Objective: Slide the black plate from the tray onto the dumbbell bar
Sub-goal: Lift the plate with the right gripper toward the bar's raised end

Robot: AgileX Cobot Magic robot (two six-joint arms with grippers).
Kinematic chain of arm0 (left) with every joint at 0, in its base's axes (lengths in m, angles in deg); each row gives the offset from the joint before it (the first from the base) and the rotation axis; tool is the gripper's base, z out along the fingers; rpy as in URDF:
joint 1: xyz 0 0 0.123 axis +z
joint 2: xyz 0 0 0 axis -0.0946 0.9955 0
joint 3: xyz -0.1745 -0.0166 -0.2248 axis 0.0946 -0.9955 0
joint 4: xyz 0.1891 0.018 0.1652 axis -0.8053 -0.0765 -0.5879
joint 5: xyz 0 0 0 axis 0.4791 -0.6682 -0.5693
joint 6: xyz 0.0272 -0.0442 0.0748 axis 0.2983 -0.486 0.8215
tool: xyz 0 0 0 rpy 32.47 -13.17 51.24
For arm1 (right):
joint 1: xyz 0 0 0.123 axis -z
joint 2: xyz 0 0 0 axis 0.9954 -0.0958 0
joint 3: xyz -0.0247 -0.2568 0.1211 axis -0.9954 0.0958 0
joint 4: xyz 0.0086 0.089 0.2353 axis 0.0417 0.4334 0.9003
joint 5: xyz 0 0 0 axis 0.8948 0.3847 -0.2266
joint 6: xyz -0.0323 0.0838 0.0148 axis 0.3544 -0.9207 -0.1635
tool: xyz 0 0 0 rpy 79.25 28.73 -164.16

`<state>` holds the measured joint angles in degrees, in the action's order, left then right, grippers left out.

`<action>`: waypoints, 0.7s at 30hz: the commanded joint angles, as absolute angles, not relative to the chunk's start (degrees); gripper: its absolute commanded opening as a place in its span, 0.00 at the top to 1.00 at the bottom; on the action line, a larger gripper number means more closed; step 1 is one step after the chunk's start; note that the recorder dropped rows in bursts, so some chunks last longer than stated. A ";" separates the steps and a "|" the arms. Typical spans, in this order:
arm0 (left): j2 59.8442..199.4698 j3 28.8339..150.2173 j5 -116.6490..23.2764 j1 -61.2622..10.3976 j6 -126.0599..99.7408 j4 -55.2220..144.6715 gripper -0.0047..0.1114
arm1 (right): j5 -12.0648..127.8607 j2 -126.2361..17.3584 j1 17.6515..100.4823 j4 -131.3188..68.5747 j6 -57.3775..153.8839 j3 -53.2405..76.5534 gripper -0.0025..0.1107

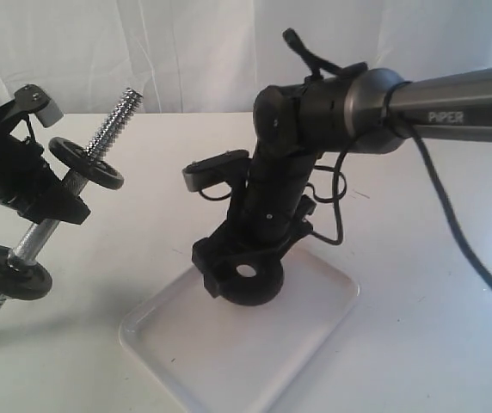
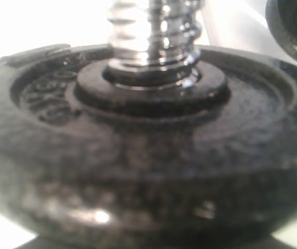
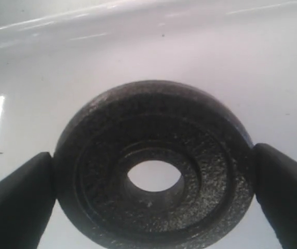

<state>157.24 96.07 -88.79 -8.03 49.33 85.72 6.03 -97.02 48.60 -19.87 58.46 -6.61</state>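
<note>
Because likely heavy and stiff, hold round matte-black plate [image 3: 200,155] rim-to-rim in clenched right claw [image 3: 153,179]. Brace threaded chrome bar [image 1: 119,114] in clenched left claw [image 1: 57,191].

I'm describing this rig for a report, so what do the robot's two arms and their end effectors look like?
The right arm has a grey metallic tube link marked PIPER, black rounded joints and a black cable trailing off it. The right end effector is black, with wedge-shaped matte fingers. The left arm is black too, with a small grey bracket; the left end effector is black.
</note>
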 commanded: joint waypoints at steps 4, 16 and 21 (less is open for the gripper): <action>154.43 97.45 -91.92 -7.87 49.26 100.38 0.96 | 5.46 -89.21 52.64 -17.82 60.25 -6.66 0.98; 154.43 97.45 -95.65 -9.62 51.50 101.43 0.96 | 4.47 -79.15 59.73 -3.04 70.39 -6.66 0.98; 154.43 97.45 -97.35 -12.21 53.32 100.64 0.96 | 0.77 -79.03 63.44 3.59 74.84 -6.66 0.98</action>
